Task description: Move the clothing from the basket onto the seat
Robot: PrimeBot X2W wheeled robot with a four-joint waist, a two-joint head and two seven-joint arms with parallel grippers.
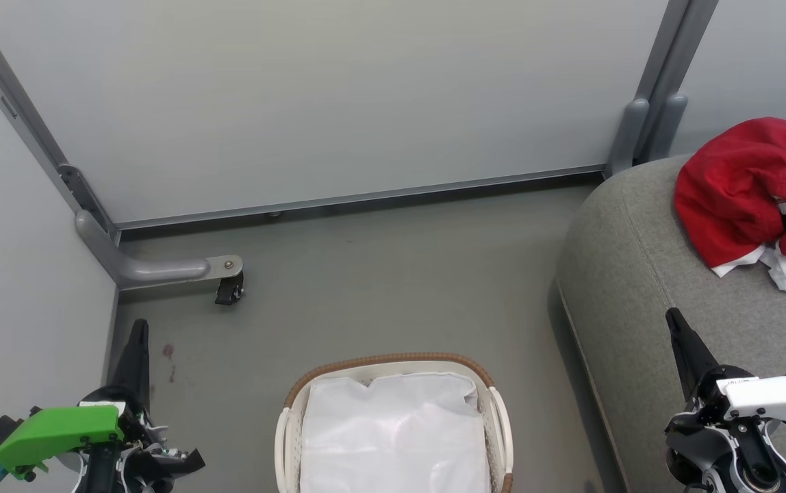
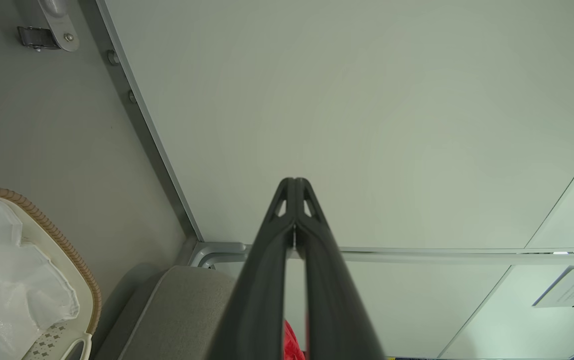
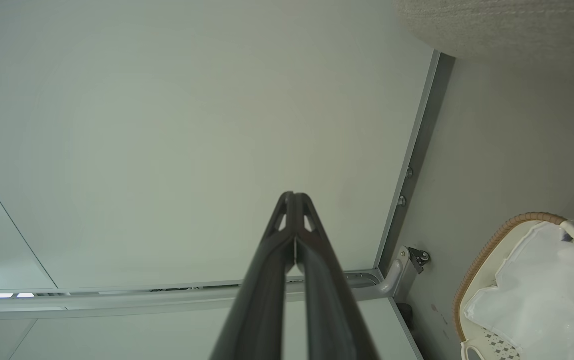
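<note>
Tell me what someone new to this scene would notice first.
The bright red clothing stands out first, heaped on the grey seat at the right edge of the head view. Next, the basket at bottom centre holds just its white liner. The left gripper and right gripper flank it, fingers closed on nothing.

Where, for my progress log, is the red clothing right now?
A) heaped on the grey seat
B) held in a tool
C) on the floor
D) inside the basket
A: the clothing lies bunched on the seat, and the basket shows just its white liner.
</note>
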